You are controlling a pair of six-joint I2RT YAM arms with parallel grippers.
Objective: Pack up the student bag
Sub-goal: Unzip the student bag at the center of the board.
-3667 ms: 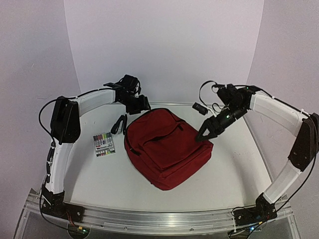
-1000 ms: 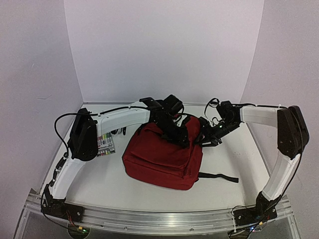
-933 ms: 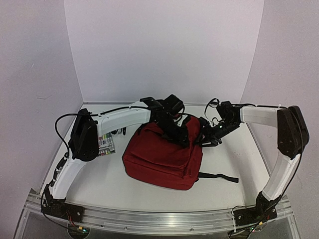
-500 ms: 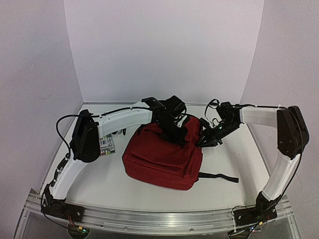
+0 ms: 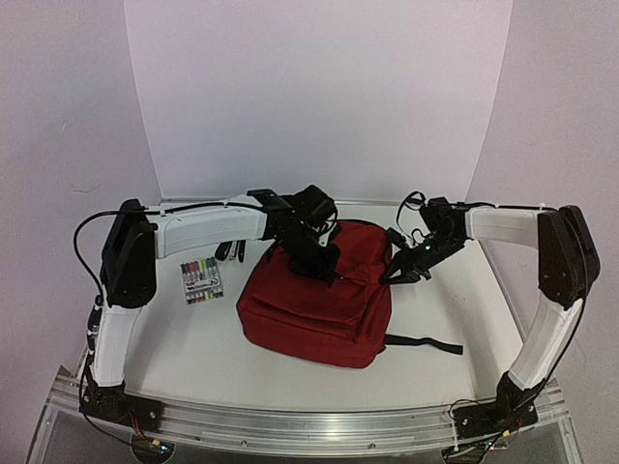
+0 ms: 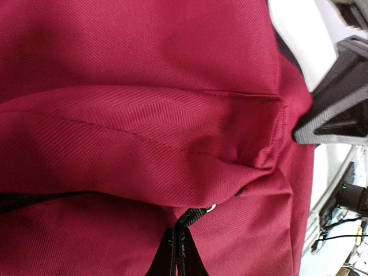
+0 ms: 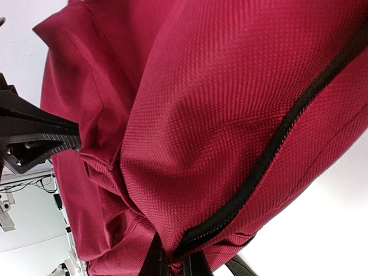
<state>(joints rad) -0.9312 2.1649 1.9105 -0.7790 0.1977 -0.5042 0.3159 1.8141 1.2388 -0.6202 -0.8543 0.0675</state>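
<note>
While left end effector [image 5: 324, 270] and right end effector [image 5: 395, 275] pinch the student bag [image 5: 314, 311], its inside is hidden.

student bag [image 5: 314, 309] blocks centre, markers [image 5: 201, 280] left

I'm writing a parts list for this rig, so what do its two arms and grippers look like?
The left arm and right arm have smooth white link shells with bulky black joint housings. The left gripper and right gripper are black and angular, tapering toward the tips. Thin black cables loop along the arms.
</note>
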